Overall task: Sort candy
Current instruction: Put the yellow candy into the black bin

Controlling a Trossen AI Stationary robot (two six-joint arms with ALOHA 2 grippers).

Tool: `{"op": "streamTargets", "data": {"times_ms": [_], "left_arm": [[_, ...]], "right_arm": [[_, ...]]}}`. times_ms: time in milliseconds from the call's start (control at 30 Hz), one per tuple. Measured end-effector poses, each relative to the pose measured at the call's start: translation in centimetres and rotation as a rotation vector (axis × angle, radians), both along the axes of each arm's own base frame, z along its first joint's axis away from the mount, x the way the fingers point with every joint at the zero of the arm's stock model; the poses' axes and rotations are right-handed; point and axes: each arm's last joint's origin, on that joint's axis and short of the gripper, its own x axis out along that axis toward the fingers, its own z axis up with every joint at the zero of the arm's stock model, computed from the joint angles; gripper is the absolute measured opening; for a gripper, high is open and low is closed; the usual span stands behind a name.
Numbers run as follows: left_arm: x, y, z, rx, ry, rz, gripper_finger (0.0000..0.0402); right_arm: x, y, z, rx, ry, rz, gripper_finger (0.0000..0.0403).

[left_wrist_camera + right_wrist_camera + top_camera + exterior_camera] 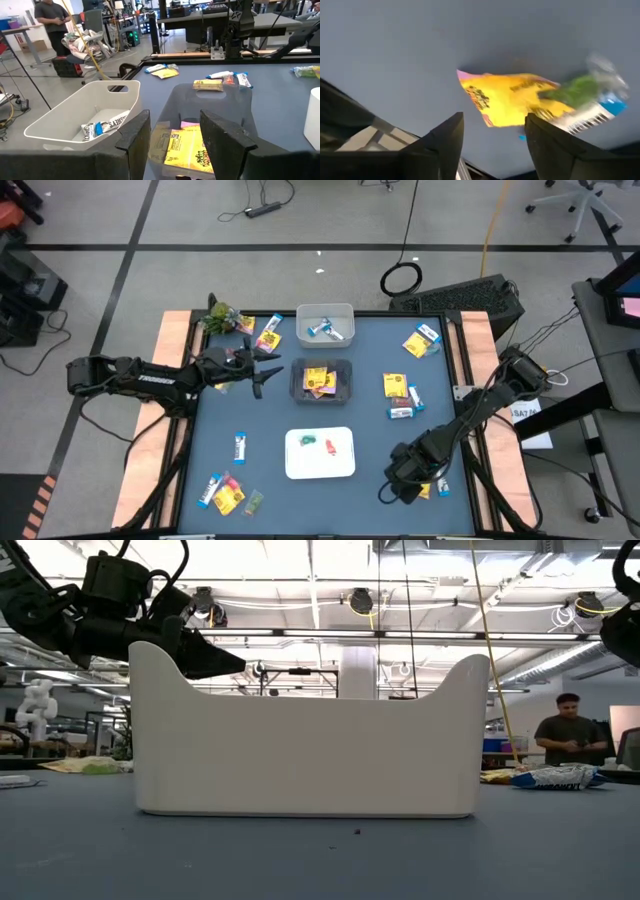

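The right gripper (pixel 410 480) hangs low over the table's near right corner, fingers spread, nothing between them. Just ahead of its fingers (pixel 449 137) in its wrist view lie a yellow packet (pixel 512 100), a green piece (pixel 577 90) and a blue-and-white bar (pixel 592 117), bunched and touching on the mat.

The left gripper (pixel 262 372) hovers beside the grey bin (pixel 320 367), jaws apart and empty.

Three bins stand in a row down the middle of the table (pixel 250 480). The far white bin (pixel 325 310) holds two blue-and-white bars (pixel 327 331). The grey bin holds yellow packets (pixel 318 380), at least two. The near white tray (pixel 320 470) holds one green sweet (pixel 307 441) and one red sweet (pixel 330 447).

Loose candy lies in groups: a packet and bar near the plant (pixel 222 318), another pair at the far right, two packets and two bars right of the grey bin, one lone bar (pixel 240 444) at left, and a cluster at the near left corner.

A person (pixel 566 735) stands beyond the table.
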Motion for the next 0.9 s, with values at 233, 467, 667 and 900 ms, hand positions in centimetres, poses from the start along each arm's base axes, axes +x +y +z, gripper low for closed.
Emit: {"op": "streamTargets", "data": {"times_ms": [233,467,667,900], "left_arm": [[0.0,0.0,0.0,0.000,0.001,0.000,0.0177],[0.0,0.0,0.0,0.000,0.001,0.000,0.0177],[0.0,0.0,0.0,0.000,0.001,0.000,0.0177],[0.0,0.0,0.0,0.000,0.001,0.000,0.0177]], "right_arm": [[-0.9,-0.8,0.1,-0.111,0.077,0.016,0.0205],[-0.9,-1.0,-2.4,-0.063,-0.053,0.072,0.0195],[-0.9,-1.4,-3.0,-0.047,-0.068,0.094,0.0118],[-0.3,-1.8,-2.2,-0.032,-0.079,0.156,0.0008]]}}
